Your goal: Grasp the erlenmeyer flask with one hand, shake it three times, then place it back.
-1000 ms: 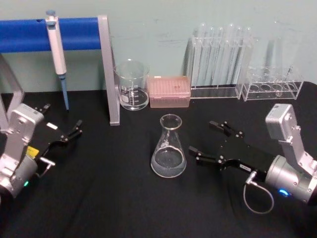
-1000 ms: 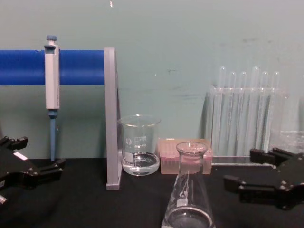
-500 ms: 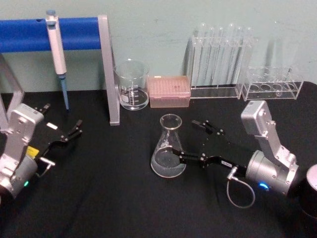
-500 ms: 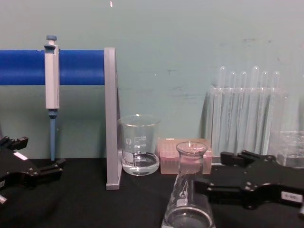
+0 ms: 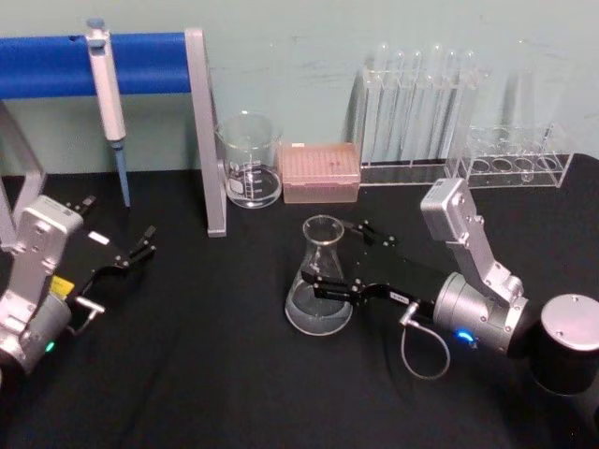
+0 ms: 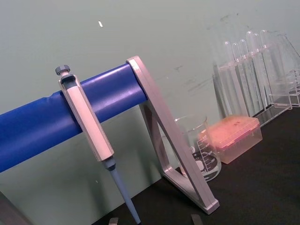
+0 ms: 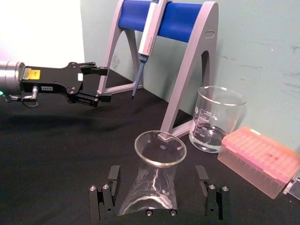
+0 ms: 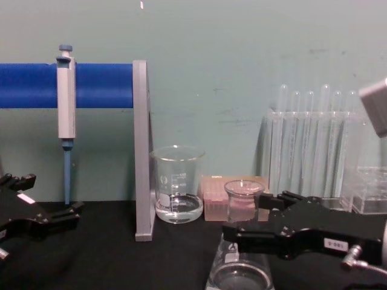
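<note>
While the erlenmeyer flask [image 5: 316, 309] stands on the table [image 5: 206, 365], my right gripper [image 5: 329, 259] has open fingers on both sides of it
No grab, no shakes yet; my left gripper [image 5: 120, 224] rests open at the left

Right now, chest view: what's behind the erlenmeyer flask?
The pink tip box stands behind the erlenmeyer flask. The flask's neck overlaps its middle; the fingers of the right gripper cover part of its right end.
</note>
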You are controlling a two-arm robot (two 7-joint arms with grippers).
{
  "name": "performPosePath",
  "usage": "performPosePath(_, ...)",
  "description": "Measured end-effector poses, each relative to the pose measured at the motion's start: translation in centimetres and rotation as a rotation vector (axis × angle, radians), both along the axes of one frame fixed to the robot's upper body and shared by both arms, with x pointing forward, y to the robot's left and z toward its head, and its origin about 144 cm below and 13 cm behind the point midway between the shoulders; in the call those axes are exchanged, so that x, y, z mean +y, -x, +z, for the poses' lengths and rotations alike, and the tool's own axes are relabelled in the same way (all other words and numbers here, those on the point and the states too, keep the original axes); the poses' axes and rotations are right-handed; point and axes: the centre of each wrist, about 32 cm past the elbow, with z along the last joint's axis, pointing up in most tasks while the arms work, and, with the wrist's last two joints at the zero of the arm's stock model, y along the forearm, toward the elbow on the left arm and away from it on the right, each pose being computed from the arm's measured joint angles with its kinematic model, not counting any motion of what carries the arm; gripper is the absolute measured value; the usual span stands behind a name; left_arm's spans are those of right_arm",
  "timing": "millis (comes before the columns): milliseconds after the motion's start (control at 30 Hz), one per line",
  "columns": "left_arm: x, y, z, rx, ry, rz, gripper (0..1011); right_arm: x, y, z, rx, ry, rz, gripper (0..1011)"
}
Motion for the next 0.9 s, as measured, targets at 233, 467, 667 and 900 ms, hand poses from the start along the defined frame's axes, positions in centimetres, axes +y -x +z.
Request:
performPosePath(233,0.0,0.0,0.0,0.000,0.000,0.000,1001,0.8,-0.7,-0.2,0.014,-0.010,-0.013,1000)
performPosePath(467,0.0,0.0,0.0,0.000,0.000,0.000,1001,1.4,-1.1,-0.3,0.020,-0.015,-0.012,1000)
performPosePath(667,0.0,0.0,0.0,0.000,0.000,0.000,1001,1.6,-1.3,-0.3,0.021,-0.018,-0.010,1000)
performPosePath(900,0.0,0.0,0.0,0.000,0.000,0.000,1001,1.8,-1.4,-0.4,0.022,-0.020,-0.010,1000)
